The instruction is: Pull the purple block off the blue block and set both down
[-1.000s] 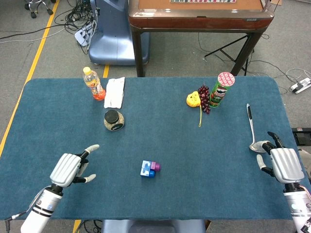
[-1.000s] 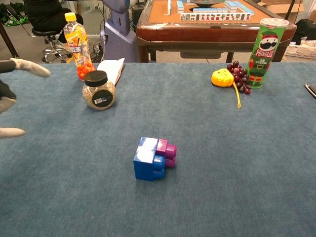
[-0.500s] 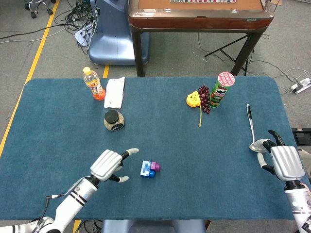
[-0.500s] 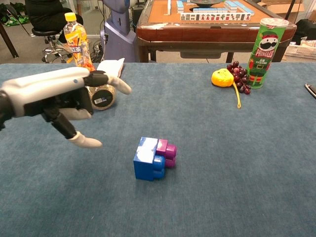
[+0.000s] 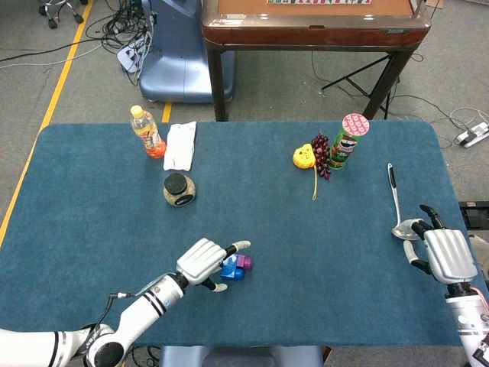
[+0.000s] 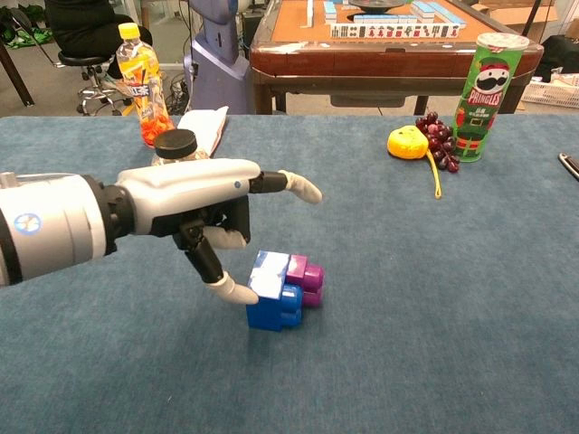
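A blue block (image 5: pixel 231 268) (image 6: pixel 270 303) lies near the table's front middle with a purple block (image 5: pixel 244 261) (image 6: pixel 308 276) stuck to its right side. My left hand (image 5: pixel 205 262) (image 6: pixel 201 208) hovers over the blue block's left side with fingers spread; one lower fingertip is at the block's left edge and another finger stretches above it. It holds nothing. My right hand (image 5: pixel 442 254) hovers at the table's right edge with fingers apart, holding nothing; the chest view does not show it.
A metal spoon (image 5: pixel 396 202) lies just ahead of my right hand. Farther back stand a jar (image 5: pixel 179 189) (image 6: pixel 172 145), an orange bottle (image 5: pixel 147 132) (image 6: pixel 140 81), a white cloth (image 5: pixel 180 144), a Pringles can (image 5: pixel 348 141) (image 6: pixel 486 95), grapes (image 5: pixel 321 155) and a yellow toy (image 5: pixel 304 157).
My left hand has swept from the table's front left rightward to the blue block. The blocks and my right hand have stayed in place.
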### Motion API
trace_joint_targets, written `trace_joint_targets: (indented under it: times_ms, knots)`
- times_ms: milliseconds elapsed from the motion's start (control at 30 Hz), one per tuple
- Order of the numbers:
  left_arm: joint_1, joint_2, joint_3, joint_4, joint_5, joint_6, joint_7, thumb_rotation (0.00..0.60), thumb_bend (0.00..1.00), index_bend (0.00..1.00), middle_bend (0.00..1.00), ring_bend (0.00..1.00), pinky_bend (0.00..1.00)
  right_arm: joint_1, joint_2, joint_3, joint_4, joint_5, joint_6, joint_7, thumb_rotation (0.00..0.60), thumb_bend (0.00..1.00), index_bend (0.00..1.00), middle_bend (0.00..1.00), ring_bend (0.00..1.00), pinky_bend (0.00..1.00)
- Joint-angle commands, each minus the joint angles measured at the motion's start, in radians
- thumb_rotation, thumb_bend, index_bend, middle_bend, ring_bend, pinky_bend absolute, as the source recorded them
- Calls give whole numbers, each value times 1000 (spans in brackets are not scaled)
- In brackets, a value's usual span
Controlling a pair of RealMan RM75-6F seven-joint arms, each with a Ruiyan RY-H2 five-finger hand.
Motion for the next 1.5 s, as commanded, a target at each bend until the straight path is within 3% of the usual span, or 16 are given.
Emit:
trace_joint_targets:
  times_ms: [33,467,900,1267,1500]
  knots:
    - [-32,-15,0,23,-32,-23,1,600,0,166,1000,845,1000,3,-3,0,5,3,-5,3,600,484,423,459,419,596]
    - [-101,-85,24,106,-121,-5,45,600,0,166,1000,851,1000,9,-18,-9,35,11,-27,18,600,484,423,459,420,596]
    - [-185,-62,50,78,-397,34,174,600,0,207,1000,855,1000,21,-38,-15,48,10,-47,18,600,484,423,459,420,596]
    - [-211,-59,65,71,-449,64,163,600,0,319,1000,859,1000,26,-48,-18,56,14,-57,21,600,484,423,459,420,596]
    - [-227,-62,70,76,-468,61,147,600,0,334,1000,861,1000,26,-53,-21,63,16,-60,28,600,484,423,459,420,596]
